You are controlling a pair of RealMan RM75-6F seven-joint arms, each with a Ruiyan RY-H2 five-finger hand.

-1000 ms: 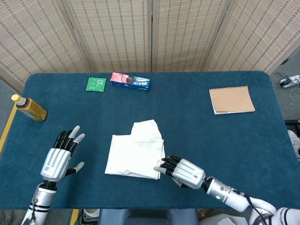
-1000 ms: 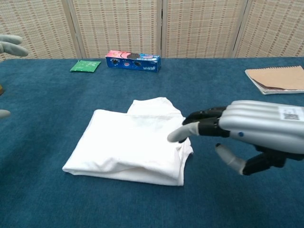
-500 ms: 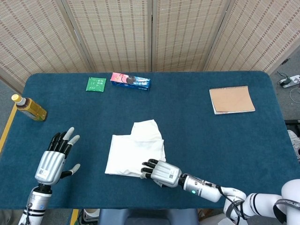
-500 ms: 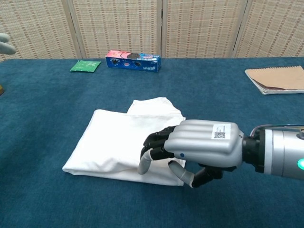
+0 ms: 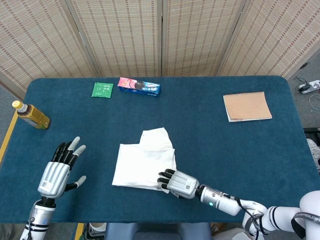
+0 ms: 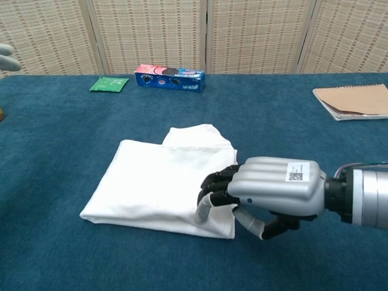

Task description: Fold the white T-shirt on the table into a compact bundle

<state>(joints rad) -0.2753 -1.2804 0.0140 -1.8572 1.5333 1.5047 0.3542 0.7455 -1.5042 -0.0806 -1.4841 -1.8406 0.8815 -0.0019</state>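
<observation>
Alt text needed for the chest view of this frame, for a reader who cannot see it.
The robot's right hand rests its fingertips on the near right corner of a folded white T-shirt lying on a blue table. Behind lie a green packet, a blue cookie box and a brown notebook.

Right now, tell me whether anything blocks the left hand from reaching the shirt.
Nothing visible does. Only bare blue table lies between the left hand and the white T-shirt; the bottle sits off to the far side.

Lying mid-table [image 5: 210, 140]: T-shirt [image 5: 144, 160]. Behind it, packet [image 5: 102, 90] and box [image 5: 139, 86]; far left, bottle [image 5: 31, 115]; back right, notebook [image 5: 247, 106].
</observation>
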